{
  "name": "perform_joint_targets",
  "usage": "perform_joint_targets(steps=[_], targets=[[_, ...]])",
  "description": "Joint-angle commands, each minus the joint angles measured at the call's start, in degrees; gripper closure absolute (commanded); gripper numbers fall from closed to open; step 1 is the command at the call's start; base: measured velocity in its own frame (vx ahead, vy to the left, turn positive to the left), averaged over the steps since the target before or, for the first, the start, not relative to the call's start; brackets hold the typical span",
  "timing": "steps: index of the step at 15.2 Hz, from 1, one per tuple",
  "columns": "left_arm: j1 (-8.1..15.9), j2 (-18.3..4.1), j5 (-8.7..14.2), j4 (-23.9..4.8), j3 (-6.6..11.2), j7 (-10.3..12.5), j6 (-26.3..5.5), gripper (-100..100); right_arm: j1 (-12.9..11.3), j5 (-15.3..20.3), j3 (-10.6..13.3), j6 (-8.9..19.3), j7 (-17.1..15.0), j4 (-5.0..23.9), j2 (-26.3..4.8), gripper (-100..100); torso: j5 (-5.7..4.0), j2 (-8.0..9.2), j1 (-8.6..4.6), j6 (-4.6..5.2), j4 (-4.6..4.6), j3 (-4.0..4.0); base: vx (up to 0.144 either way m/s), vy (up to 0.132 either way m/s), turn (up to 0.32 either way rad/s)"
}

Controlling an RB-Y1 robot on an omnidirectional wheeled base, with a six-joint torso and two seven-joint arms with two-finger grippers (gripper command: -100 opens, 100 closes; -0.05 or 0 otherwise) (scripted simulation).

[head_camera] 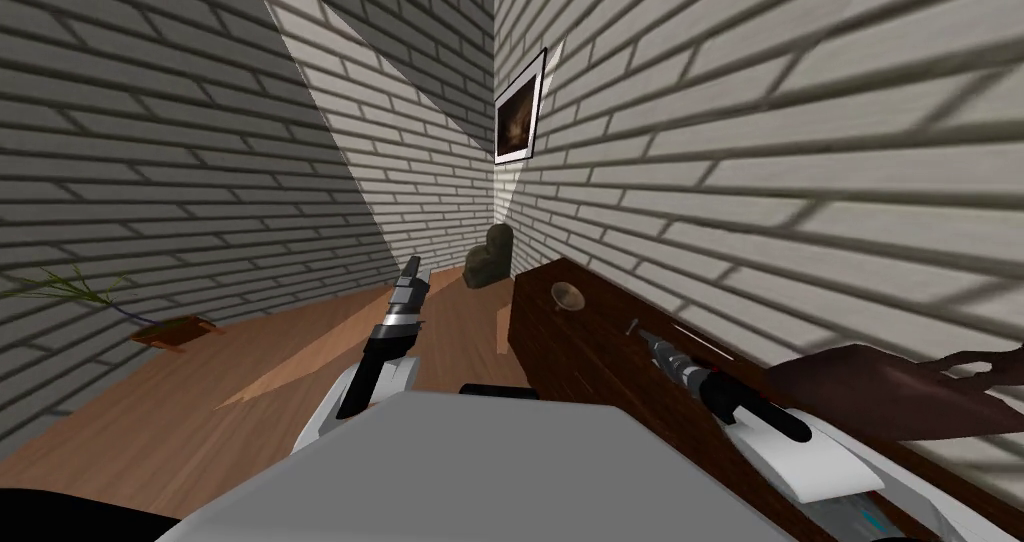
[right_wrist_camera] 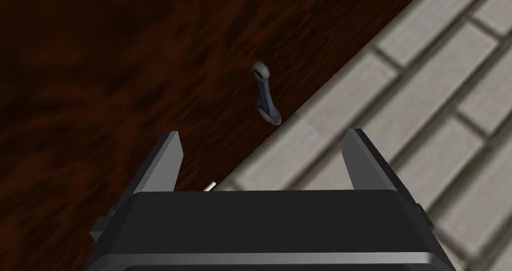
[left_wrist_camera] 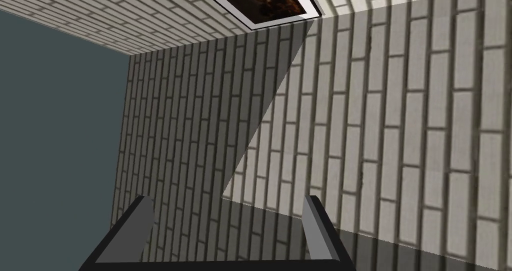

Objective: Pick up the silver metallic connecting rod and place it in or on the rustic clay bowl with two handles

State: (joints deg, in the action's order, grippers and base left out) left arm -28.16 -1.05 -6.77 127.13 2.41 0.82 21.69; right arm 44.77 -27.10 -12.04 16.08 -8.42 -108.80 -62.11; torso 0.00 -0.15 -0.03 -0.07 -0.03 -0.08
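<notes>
We are at the reach: the right gripper [right_wrist_camera: 262, 133] hovers with fingers wide and empty, aimed at the rod [right_wrist_camera: 266, 94]. The rod lies on the dark wood top [right_wrist_camera: 100, 58] close to the wall [right_wrist_camera: 425, 83], just ahead of the fingertips. The bowl [head_camera: 568, 296] sits farther along the same top. Next, we judge, the fingers must straddle the rod's shank, then close. Our left gripper [left_wrist_camera: 226, 199], also wide, hangs aside.
</notes>
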Motion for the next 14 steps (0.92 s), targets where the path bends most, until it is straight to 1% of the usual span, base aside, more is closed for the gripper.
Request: perform_joint_targets(steps=[1, 2, 3, 4, 5, 6, 7, 8, 9, 10, 11, 12, 13, 14], targets=[[0.00, 0.00, 0.00, 0.00, 0.00, 0.00, 0.00, 0, 0.42, -1.09, -0.26, 2.37, 0.09, 1.11, -2.50, -100, 0.00, 0.00, 0.00, 0.00, 0.00, 0.00, 0.019, -0.001, 0.250], [-0.01, 0.00, 0.00, 0.00, 0.00, 0.00, 0.00, 0, 1.35, -2.29, -0.67, 4.20, 0.21, 2.18, -4.10, -100, 0.01, -0.01, 0.00, 0.02, 0.00, 0.00, 0.020, -0.001, 0.288], [0.00, 0.00, 0.00, 0.00, 0.00, 0.00, 0.00, 0, 1.35, -2.29, -0.67, 4.39, 0.21, 2.18, -4.73, -100, 0.00, -0.02, -0.01, 0.00, -0.01, -0.01, 0.020, -0.004, 0.230], [-0.01, 0.00, 0.00, 0.00, 0.00, 0.00, 0.00, 0, 2.29, -3.48, -0.98, 6.09, 0.32, 3.24, -6.44, -100, 0.00, -0.01, -0.01, 0.04, 0.00, -0.01, 0.018, -0.002, 0.279], [0.00, 0.00, 0.00, 0.00, 0.00, 0.00, 0.00, 0, 2.29, -3.48, -0.98, 6.36, 0.32, 3.24, -6.84, -100, 0.00, -0.01, -0.01, 0.00, 0.00, -0.01, 0.016, -0.005, 0.260], [0.00, 0.00, 0.00, 0.00, 0.00, 0.00, 0.00, 0, 3.26, -4.65, -1.18, 8.13, 0.42, 4.27, -8.81, -100, 0.00, -0.02, -0.01, 0.01, 0.00, -0.01, 0.019, -0.003, 0.315], [0.00, 0.00, 0.00, 0.00, 0.00, 0.00, 0.00, 0, 3.26, -4.65, -1.18, 8.27, 0.42, 4.27, -8.81, -100, 0.00, -0.03, 0.00, -0.01, -0.01, -0.02, 0.021, -0.004, 0.253], [-0.01, 0.00, 0.00, 0.00, 0.00, 0.00, 0.00, 0, 4.23, -5.81, -1.28, 10.12, 0.53, 5.28, -10.64, -100, -0.01, -0.03, 0.00, 0.03, -0.01, -0.02, 0.023, -0.001, 0.253], [0.00, 0.00, 0.00, 0.00, 0.00, 0.00, 0.00, 0, 4.23, -5.81, -1.28, 10.12, 0.53, 5.28, -10.64, -100, 0.00, -0.03, 0.01, 0.02, -0.01, -0.02, 0.020, -0.003, 0.233], [-0.01, 0.00, 0.00, 0.00, 0.01, 0.00, 0.00, 0, 5.21, -6.94, -1.29, 11.89, 0.63, 6.26, -12.33, -100, -0.01, -0.02, 0.01, 0.03, -0.01, -0.02, 0.018, -0.001, 0.290], [0.00, 0.00, 0.00, 0.00, 0.00, 0.00, 0.00, 0, 5.21, -6.94, -1.29, 11.89, 0.63, 6.26, -12.33, -100, 0.00, -0.03, 0.01, 0.00, -0.01, -0.02, 0.017, -0.006, 0.234], [-0.01, 0.00, 0.00, 0.00, 0.01, 0.00, 0.00, 0, 6.18, -8.03, -1.20, 13.57, 0.72, 7.20, -13.87, -100, 0.00, -0.02, 0.01, 0.04, 0.00, -0.01, 0.021, -0.006, 0.263], [0.00, 0.00, 0.00, 0.00, 0.00, 0.00, 0.00, 0, 6.18, -8.03, -1.20, 13.57, 0.72, 7.20, -13.87, -100, 0.00, -0.03, 0.01, 0.01, -0.01, -0.02, 0.021, -0.009, 0.196], [-0.01, 0.00, 0.00, 0.00, 0.01, 0.00, 0.00, 0, 7.13, -9.08, -1.03, 15.15, 0.80, 8.08, -15.26, -100, 0.00, -0.02, 0.01, 0.05, 0.00, -0.01, 0.023, -0.008, 0.207]])
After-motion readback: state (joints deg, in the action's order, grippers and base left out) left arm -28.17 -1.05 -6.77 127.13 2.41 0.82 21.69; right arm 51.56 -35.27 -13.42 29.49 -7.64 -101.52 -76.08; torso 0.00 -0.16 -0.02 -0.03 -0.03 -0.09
